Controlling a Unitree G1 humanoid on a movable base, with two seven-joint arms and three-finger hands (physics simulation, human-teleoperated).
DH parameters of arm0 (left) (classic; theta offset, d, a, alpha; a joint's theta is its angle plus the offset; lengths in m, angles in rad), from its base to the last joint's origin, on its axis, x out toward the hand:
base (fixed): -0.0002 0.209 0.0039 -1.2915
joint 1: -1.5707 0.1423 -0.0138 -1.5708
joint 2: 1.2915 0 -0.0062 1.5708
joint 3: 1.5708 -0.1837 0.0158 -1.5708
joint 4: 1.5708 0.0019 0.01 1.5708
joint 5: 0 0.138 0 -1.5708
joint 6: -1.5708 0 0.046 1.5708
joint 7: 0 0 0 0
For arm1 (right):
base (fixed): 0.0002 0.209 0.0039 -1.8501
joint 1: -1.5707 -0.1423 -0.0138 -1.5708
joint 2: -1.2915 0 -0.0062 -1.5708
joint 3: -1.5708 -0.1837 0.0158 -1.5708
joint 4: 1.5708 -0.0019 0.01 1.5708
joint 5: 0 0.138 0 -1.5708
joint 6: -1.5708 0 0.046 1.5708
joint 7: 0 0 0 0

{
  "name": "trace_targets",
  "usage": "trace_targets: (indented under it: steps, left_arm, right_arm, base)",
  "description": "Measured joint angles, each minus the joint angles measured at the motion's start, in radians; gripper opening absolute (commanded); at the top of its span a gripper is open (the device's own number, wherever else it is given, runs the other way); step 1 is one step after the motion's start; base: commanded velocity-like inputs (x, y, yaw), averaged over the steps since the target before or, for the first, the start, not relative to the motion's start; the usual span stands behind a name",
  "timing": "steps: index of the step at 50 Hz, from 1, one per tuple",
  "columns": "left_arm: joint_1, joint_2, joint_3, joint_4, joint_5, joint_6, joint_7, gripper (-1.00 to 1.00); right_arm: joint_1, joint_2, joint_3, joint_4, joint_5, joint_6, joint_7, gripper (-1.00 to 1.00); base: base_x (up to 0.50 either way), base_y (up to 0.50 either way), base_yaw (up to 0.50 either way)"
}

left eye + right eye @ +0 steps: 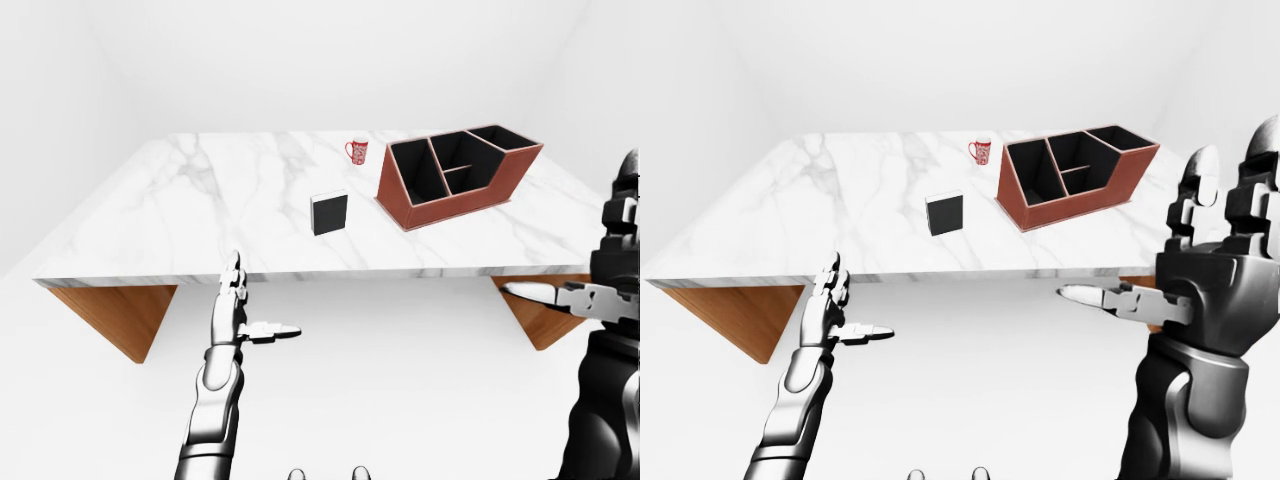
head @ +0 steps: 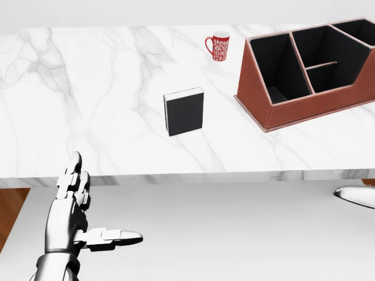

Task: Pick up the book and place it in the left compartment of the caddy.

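The right hand (image 1: 1210, 260) is seen raised large at the right of the right-eye view, fingers spread and upright, thumb stuck out toward the left, nothing held. Only its thumb tip is caught at the head view's right edge. The left hand (image 2: 73, 216) is held low at the bottom left of the head view, short of the table edge, fingers straight up, thumb pointing right, likewise unclenched and empty.

Past the hands, the marble table (image 2: 88, 105) is spread across the view. The book (image 2: 184, 111) is found near its middle, well apart from both hands: a black cover, a pale strip of page edges along its top and left side, squarish in outline.

Further up and to the right, the caddy (image 2: 304, 111) is set at an angle, reddish-brown outside, black inside. Its compartments are seen empty, the left compartment (image 2: 275, 64) included. Just left of it, near the far edge, a red patterned mug (image 2: 219, 45) is placed.
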Motion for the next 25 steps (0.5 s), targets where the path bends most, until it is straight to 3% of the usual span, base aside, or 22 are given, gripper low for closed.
trace_targets:
  steps: [12,25]
  left_arm:
    - [0.001,-0.001,-0.001,-0.002,-0.001,0.0,-0.005,1.0]
    - [0.016,-0.004,-0.002,-0.04,-0.009,0.0,-0.008,1.0]
  right_arm:
    - [0.009,-0.066,-0.18,-0.045,0.172,0.0,-0.033,1.0]
    - [0.031,-0.118,-0.318,-0.045,0.308,0.0,-0.076,1.0]
  base:
    - [0.0,0.0,0.0]
    - [0.0,0.0,0.0]
